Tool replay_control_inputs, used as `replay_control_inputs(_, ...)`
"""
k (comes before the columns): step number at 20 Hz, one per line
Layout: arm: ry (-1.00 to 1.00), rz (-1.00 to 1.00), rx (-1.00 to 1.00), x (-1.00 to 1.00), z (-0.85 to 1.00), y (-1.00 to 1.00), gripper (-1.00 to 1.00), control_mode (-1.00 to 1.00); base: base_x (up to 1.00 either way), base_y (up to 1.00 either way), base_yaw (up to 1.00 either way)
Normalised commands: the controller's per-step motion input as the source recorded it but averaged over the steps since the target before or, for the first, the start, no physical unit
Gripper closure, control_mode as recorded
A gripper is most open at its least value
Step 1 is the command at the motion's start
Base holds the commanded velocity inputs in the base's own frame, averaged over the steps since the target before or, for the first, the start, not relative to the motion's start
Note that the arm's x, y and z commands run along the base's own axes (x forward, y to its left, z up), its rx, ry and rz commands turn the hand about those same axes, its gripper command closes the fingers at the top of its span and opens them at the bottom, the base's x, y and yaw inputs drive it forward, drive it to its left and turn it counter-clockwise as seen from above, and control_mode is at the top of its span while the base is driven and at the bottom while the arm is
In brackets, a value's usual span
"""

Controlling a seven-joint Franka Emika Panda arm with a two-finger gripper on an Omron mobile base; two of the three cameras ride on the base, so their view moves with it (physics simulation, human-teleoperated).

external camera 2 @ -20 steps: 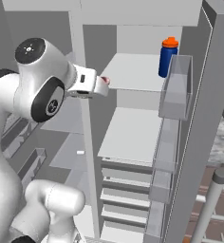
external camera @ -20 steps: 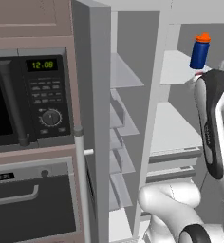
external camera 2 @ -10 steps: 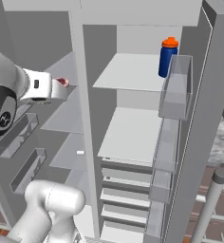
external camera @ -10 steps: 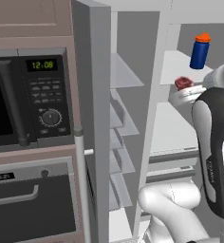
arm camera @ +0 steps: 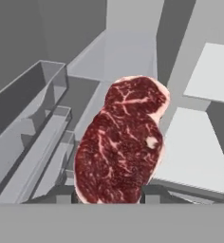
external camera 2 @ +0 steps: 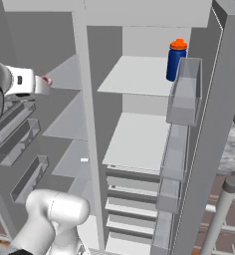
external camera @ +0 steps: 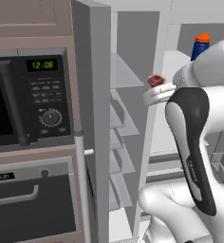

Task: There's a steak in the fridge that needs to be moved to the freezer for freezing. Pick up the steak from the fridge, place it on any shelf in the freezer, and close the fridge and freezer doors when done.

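Fingers [arm camera: 109,197] clamped on steak [arm camera: 121,159], red marbled slab held in air, standing up from their tips. Steak [external camera: 155,79] sits in front of divider between freezer [external camera: 121,142] and fridge [external camera 2: 139,139], at upper shelf height. Freezer shelves [external camera: 118,121] stacked just beyond it. Both doors open; freezer door [external camera: 92,118] edge-on beside microwave [external camera: 31,102]. Blue bottle [external camera 2: 176,60] on top fridge shelf.

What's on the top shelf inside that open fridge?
A blue bottle with an orange cap stands on the top fridge shelf, near the door bin. That clear bin covers its lower corner; the rest of the shelf looks bare.
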Motion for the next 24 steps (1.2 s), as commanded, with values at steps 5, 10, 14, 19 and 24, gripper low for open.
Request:
replay_control_inputs(5, 0.00, 0.00, 0.00, 0.76, 0.00, 0.01, 1.00, -1.00, 0.00, 0.00, 0.00)
replay_control_inputs(10, 0.00, 0.00, 0.00, 0.37, -0.06, 0.27, 1.00, -1.00, 0.00, 0.00, 0.00)
replay_control_inputs(14, 0.00, 0.00, 0.00, 0.62, -0.05, 0.09, 1.00, -1.00, 0.00, 0.00, 0.00)
replay_control_inputs(19, 0.00, 0.00, -0.01, 0.63, -0.13, 0.08, 1.00, -1.00, 0.00, 0.00, 0.00)
replay_control_inputs(24, 0.00, 0.00, -0.02, 0.56, -0.14, 0.02, 1.00, -1.00, 0.00, 0.00, 0.00)
